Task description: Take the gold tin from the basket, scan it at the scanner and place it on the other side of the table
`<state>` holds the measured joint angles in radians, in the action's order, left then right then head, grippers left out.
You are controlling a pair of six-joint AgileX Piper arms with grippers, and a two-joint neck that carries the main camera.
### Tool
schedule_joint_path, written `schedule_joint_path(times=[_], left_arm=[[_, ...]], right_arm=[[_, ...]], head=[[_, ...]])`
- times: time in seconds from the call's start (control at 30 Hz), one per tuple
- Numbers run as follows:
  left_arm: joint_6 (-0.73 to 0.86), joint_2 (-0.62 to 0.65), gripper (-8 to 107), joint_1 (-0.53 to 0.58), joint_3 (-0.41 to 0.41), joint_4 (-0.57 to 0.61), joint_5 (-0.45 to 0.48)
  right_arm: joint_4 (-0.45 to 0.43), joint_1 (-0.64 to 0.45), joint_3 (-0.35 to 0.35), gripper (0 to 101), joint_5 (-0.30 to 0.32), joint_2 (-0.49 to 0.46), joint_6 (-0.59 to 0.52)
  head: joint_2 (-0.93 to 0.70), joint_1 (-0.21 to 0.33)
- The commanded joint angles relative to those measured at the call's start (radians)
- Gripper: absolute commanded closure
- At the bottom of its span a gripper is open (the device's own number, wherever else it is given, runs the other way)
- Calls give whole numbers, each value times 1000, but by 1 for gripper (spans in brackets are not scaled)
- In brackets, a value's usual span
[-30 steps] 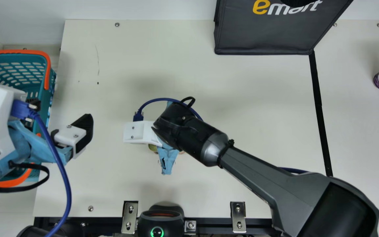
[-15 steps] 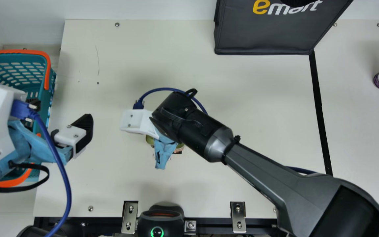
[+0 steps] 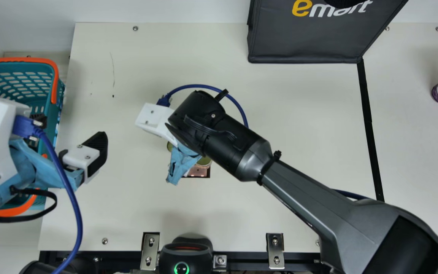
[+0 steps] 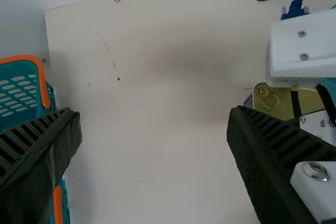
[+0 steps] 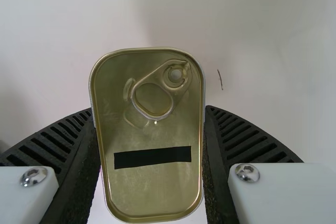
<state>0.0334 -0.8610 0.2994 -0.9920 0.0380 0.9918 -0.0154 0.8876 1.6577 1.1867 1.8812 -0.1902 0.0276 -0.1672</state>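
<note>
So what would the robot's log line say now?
Right end effector: gripping gold tin over table | left end effector: open, near basket | scanner: at table edge

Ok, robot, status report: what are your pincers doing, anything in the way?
Right pincer shut on the gold tin, over the table. Left pincer open, empty, by the basket. Black bag at the far edge, maybe one to steer around.
</note>
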Motion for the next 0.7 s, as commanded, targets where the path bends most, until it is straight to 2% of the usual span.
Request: schedule_joint_path(times=[0.0,0.27,0.67], left_arm=[[0,0,9,0,0,0,0],[0,0,9,0,0,0,0],[0,0,9,0,0,0,0]], right_arm=[[1,0,0,101,15,-3,114],[15,11,-12,101,26,-24,378],[24,48,-49,101,-3,-62,741]], head=[[0,29],[0,29],[0,29]])
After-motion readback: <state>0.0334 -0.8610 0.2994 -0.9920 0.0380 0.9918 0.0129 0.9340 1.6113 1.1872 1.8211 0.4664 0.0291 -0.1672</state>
